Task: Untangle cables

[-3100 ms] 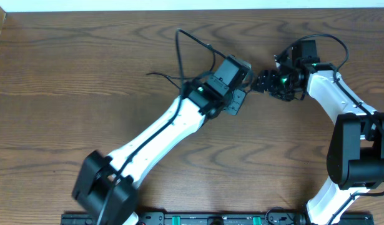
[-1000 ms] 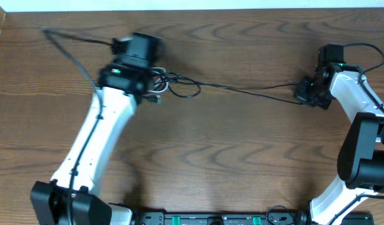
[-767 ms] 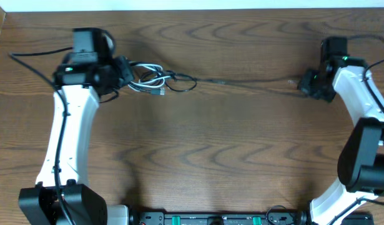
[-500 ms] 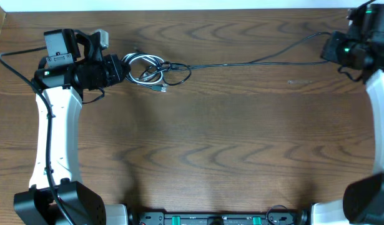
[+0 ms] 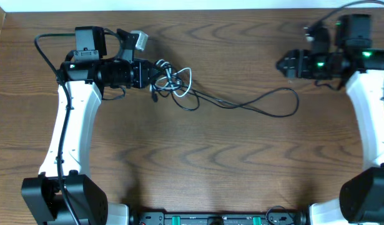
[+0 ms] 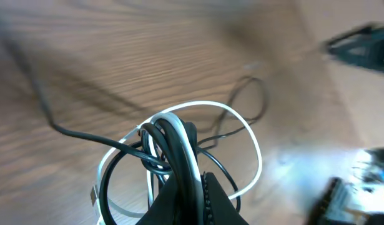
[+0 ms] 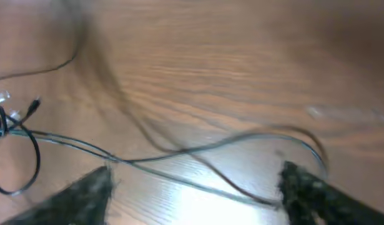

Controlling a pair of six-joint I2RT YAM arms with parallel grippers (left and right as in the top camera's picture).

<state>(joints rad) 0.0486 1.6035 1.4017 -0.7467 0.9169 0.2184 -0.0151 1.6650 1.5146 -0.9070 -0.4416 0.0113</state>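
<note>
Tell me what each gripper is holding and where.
Left gripper clamps the bunched loops of the white cord and black cord together. Right gripper is open, holding nothing.

Glossy wood-grain table (image 5: 198,175), smooth black cord (image 5: 241,105)

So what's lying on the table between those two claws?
In the overhead view, the black cord trails slack from the tangle in the left gripper toward the open right gripper, looping short of it; otherwise bare table.
</note>
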